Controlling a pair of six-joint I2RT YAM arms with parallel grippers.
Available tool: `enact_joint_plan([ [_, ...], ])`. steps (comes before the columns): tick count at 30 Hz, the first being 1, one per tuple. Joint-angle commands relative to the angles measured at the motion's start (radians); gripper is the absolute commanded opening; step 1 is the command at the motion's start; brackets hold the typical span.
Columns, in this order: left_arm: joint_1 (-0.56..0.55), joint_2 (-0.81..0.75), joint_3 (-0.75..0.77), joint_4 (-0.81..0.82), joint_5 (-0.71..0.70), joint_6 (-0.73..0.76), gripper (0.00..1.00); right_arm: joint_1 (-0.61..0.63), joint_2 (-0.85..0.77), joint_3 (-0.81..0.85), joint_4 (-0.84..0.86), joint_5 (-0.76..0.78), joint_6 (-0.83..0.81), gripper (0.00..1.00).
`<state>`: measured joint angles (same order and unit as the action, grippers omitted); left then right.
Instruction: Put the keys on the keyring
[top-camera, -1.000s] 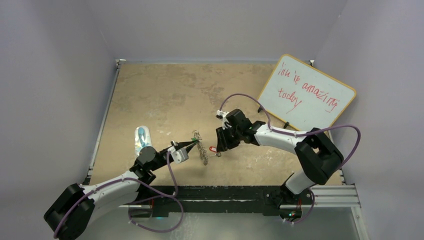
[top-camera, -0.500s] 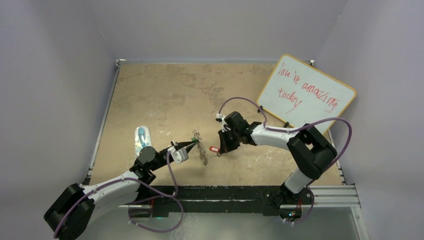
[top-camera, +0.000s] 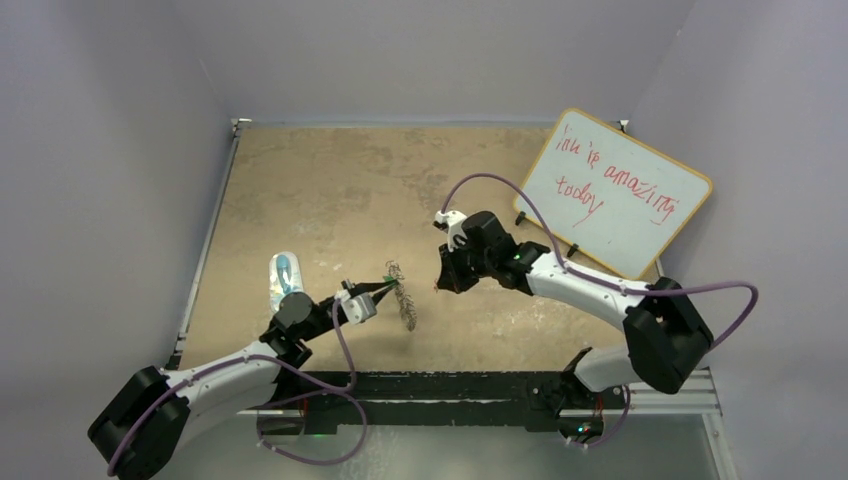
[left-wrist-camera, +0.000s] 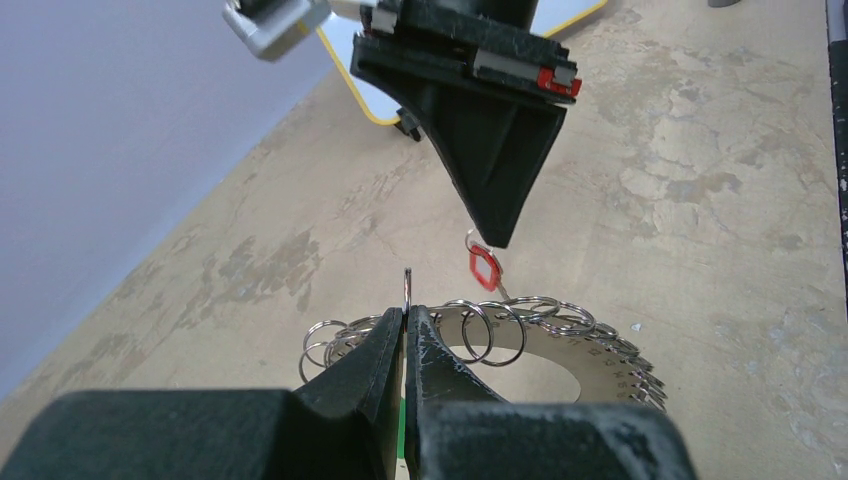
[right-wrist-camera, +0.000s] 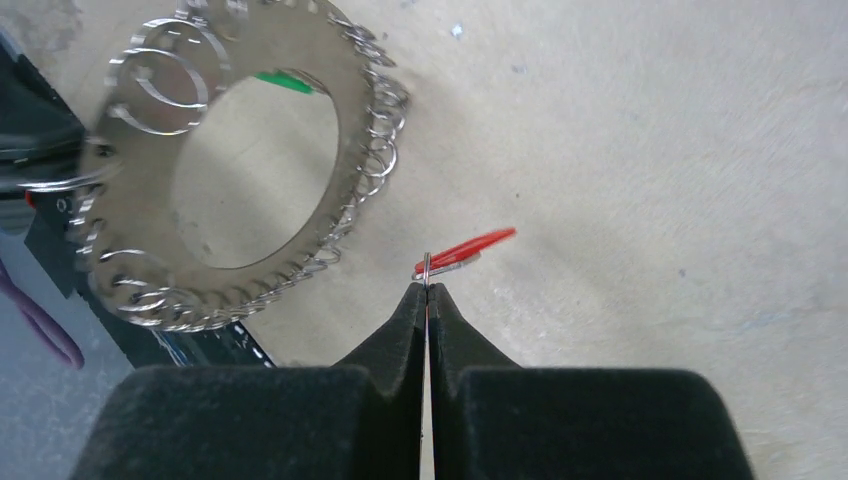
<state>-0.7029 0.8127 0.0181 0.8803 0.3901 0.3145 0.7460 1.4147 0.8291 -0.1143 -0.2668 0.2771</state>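
- Clamping the left pincer (left-wrist-camera: 405, 325) shut on one small loop at the rim of the keyring (left-wrist-camera: 598, 360), standing the ring roughly on edge over the tabletop (top-camera: 330, 190), near its middle and between the two arms.
- Pinching the right pincer (right-wrist-camera: 427, 292) shut on the thin wire loop of the red key (right-wrist-camera: 468, 248), letting the red head dangle just off the fingertips.
- Glimpsing a sliver of the green key (right-wrist-camera: 283, 82) through the ring's open centre, close by the left pincer; not possible to tell whether already hooked on.
- Facing the two pincers nearly tip to tip, placing the red key just to the right of the keyring, near but apart, with the fringe of rim loops just below it in the left wrist view.
- Lying with the red key's long axis crosswise to the right fingers, not yet lined up with any rim loop.
- Judging the right arm the nearer one, already carrying the key; likely needing a short travel leftward and a small turn to bring the key's wire loop onto a rim loop.
- Risking a slip: tiny loop, thin grip, and a ring hanging from a single pinched loop.
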Motion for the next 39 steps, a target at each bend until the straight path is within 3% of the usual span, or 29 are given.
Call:
enact_joint_plan([
  [1,-0.001,0.018,0.039,-0.004,-0.009,-0.066,0.00,0.000,-0.052,0.060,-0.002,-0.037,-0.145,0.00],
  [11,-0.001,0.049,0.051,0.002,-0.010,-0.092,0.00,0.042,-0.135,0.099,-0.011,-0.193,-0.274,0.00],
  [21,-0.001,0.051,0.052,0.002,-0.007,-0.093,0.00,0.162,-0.078,0.209,-0.035,-0.083,-0.348,0.00],
  [39,-0.001,0.047,0.059,-0.003,0.000,-0.085,0.00,0.170,-0.003,0.251,-0.064,0.004,-0.349,0.00],
])
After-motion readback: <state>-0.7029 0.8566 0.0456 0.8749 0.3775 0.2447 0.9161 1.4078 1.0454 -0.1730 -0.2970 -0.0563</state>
